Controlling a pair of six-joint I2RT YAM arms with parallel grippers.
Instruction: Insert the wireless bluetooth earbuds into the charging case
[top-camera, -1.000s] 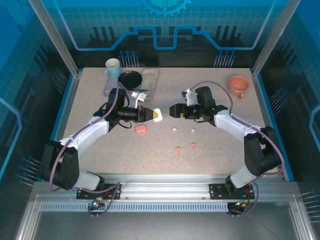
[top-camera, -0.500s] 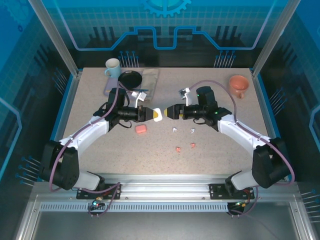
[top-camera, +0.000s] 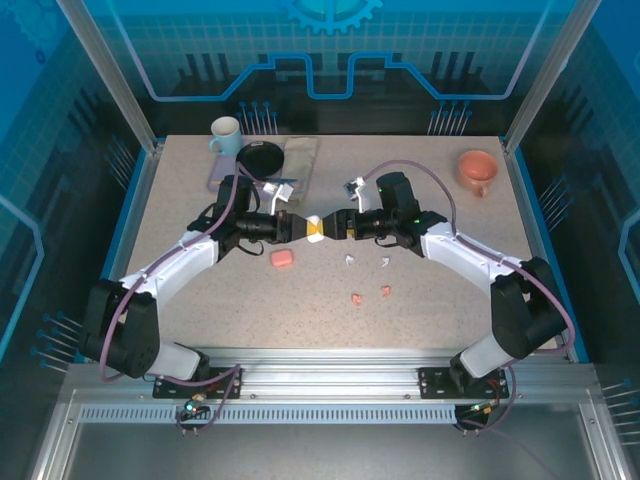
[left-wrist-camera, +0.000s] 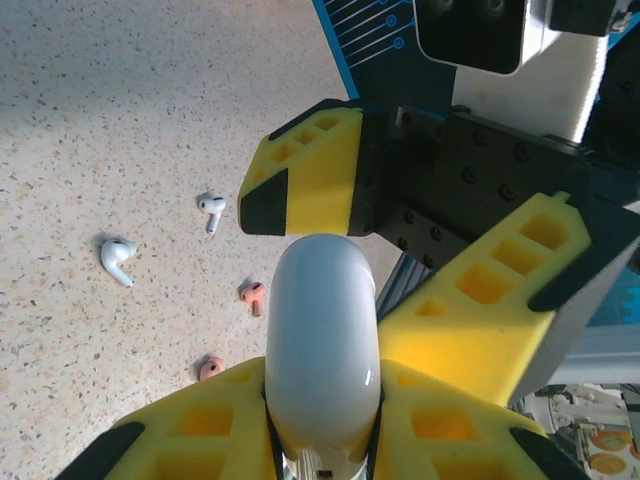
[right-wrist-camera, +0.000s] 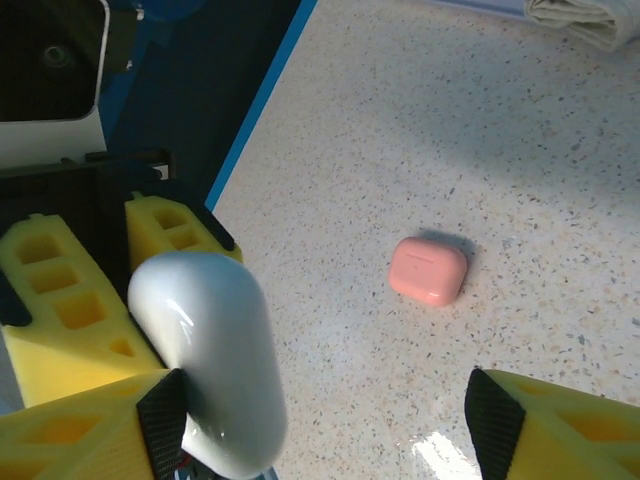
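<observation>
Above the middle of the desk (top-camera: 420, 320), the left pincer (top-camera: 303, 228) is clamped on a white charging case (top-camera: 316, 229). The case is lifted clear of the surface, its free rounded end pointing toward 3 o'clock in the top view. The right pincer (top-camera: 340, 225) meets it from that side with its jaws spread wide and gripping nothing. In the left wrist view its yellow fingers (left-wrist-camera: 305, 170) flank the free end of the case. In the right wrist view one pad (right-wrist-camera: 165, 418) sits just beside the shell while the other is well apart. Holding the case in the air between both arms probably lets the second arm take the lid end, since the case reads as closed and one arm alone could hardly flip it open.

All four buds lie loose on the desk. Two white earbuds (top-camera: 349, 260) rest at about 5 o'clock from the held case. Two salmon-pink earbuds (top-camera: 356, 299) lie nearer the arm bases, also around 5 o'clock. A pink charging case (top-camera: 282, 258), closed, sits at 7 o'clock from the white one. No bud is seated, so the task looks to be at an early stage. The next move calls for the right jaws to close squarely on the smooth shell, which could slip or twist.
</observation>
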